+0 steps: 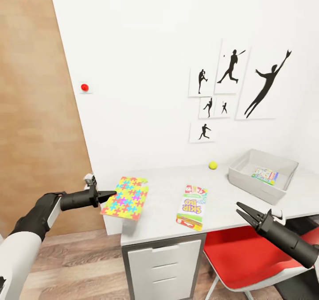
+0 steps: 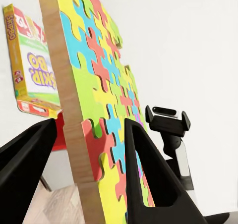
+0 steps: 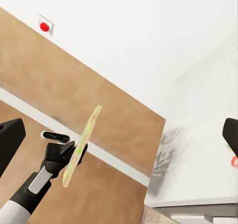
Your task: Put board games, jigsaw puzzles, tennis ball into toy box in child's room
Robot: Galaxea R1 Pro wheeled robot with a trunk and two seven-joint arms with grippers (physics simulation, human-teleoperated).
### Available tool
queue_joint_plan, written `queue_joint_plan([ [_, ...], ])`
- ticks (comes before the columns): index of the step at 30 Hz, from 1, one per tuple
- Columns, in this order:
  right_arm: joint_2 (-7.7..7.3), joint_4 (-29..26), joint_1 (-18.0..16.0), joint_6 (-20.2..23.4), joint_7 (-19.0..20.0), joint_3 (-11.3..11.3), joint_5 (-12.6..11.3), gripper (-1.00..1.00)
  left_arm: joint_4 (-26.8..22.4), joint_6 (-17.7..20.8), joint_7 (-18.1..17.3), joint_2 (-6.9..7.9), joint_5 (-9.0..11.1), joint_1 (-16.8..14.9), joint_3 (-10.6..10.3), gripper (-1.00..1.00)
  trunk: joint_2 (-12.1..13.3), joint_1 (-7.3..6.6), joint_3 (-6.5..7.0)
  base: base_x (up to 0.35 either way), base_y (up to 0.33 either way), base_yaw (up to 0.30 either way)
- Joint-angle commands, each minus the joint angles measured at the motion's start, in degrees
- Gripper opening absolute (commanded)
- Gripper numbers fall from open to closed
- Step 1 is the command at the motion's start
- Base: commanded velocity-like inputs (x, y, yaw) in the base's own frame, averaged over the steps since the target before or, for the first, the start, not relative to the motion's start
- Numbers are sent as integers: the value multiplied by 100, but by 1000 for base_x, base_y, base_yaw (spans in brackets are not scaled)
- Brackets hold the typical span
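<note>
Bare table (image 1: 159,189) top is lying open between jigsaw puzzle (image 1: 126,197) at the left end and Skip-Bo board game (image 1: 192,205) mid-front. Tennis ball (image 1: 213,165) is sitting near the wall, just left of the toy box (image 1: 248,182). Toy box interior is mostly free, one board game (image 1: 265,175) lying in it. Red chair (image 1: 248,255) is blocking space under the front right edge.

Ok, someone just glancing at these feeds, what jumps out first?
The bright jigsaw puzzle at the table's left corner, its edge between the left gripper's fingers. Then the Skip-Bo board game at the table's front edge, and the tennis ball beside the toy box.
</note>
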Motion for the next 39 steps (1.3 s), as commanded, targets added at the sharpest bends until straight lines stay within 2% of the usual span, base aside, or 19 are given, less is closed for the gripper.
queue_joint_plan([
  [1, 4, 2, -3, 19, 34, -4, 26, 100, -2, 60, -19, 9, 2, -1, -6, -100, 37, -22, 15, 0, 0, -259],
  [15, 3, 10, 16, 19, 41, -11, 26, 100, -2, 59, -19, 20, 2, -1, -2, -100, 599, -330, 318, -116, 0, -259],
  [26, 4, 15, 19, 19, 52, -18, 25, 100, -2, 45, -19, 19, 2, -1, -1, -100, 1040, -572, 558, -10, 0, -259],
  [31, 7, 29, 26, 19, 64, -114, 18, 100, -38, 35, -19, 21, 2, -1, -9, -100, 1241, -681, 667, 0, 0, -259],
  [39, 1, 79, 24, 19, 77, -142, 19, 100, -93, 3, -19, 19, 2, -1, -8, -100, 1562, -857, 842, 0, 0, -259],
])
